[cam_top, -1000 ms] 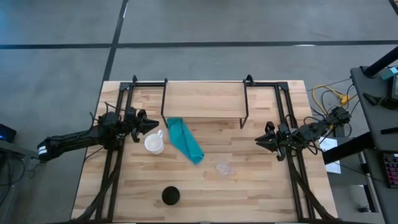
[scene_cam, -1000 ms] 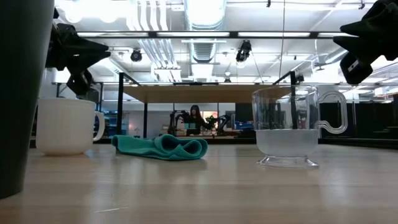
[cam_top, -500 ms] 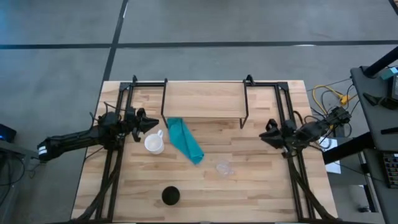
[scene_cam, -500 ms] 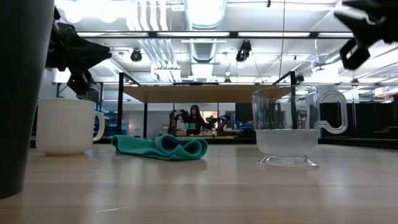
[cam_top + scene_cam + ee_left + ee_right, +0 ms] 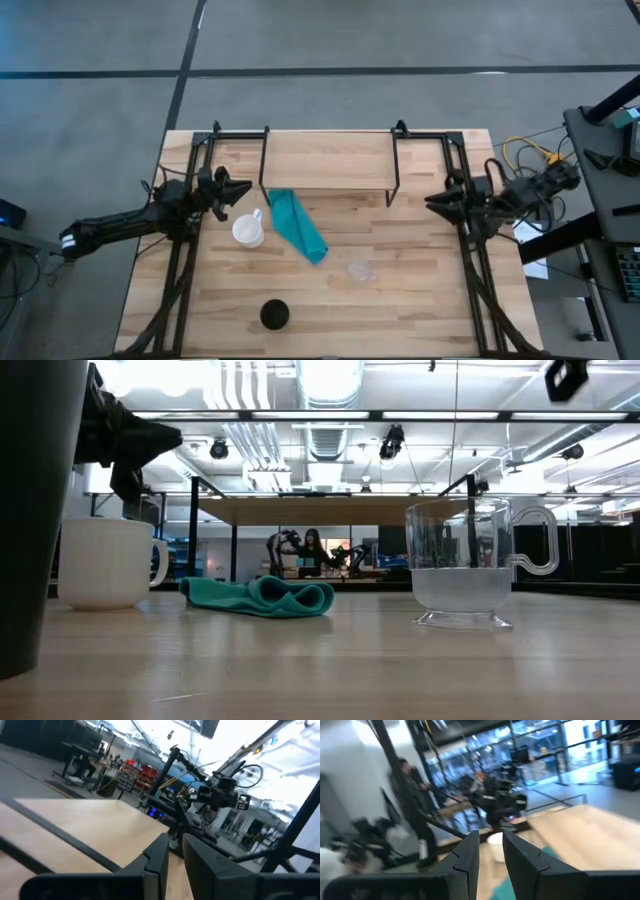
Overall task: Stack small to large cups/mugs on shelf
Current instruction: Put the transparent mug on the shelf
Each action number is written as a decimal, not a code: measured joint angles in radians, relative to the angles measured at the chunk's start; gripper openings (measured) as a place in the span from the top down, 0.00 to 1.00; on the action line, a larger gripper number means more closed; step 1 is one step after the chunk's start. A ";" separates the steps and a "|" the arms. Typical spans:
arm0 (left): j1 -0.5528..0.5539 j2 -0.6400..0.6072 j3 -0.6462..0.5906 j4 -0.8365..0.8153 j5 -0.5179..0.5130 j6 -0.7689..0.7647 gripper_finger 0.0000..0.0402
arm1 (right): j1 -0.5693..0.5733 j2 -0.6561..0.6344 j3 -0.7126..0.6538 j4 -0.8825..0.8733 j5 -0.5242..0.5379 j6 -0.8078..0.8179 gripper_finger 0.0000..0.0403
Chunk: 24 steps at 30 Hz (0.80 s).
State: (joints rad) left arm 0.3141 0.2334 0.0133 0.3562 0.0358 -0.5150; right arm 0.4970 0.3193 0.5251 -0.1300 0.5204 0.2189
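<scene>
A white mug (image 5: 248, 231) sits just beside the black left gripper (image 5: 240, 190). A teal cloth (image 5: 298, 226) lies just past the mug, away from that gripper. A clear glass cup (image 5: 359, 269), colourless with a cloudy lower half in the low view, stands between the cloth and the black right gripper (image 5: 436, 202). The black cup (image 5: 275, 315) is well apart from both. The shelf (image 5: 328, 160) is pale wood on black legs, above a light-wood striped table (image 5: 420, 310).

shelf (image 5: 328, 160) top bare | teal cloth (image 5: 298, 226) between white mug (image 5: 248, 231), glass cup (image 5: 359, 269)
</scene>
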 joint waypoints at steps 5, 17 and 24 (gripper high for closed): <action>0.000 0.041 0.083 -0.008 0.051 -0.111 0.89 | 0.000 0.230 0.247 -0.106 0.039 -0.190 0.80; -0.001 0.290 0.537 -0.303 0.216 0.194 0.89 | 0.000 0.594 0.657 -0.274 0.113 -0.341 0.80; 0.000 0.442 0.844 -0.570 0.216 0.454 0.89 | 0.000 0.723 0.783 -0.450 0.110 -0.187 0.80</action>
State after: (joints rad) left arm 0.3138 0.6754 0.8571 -0.2135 0.2520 -0.0614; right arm 0.4973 1.0420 1.3081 -0.5804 0.6307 0.0316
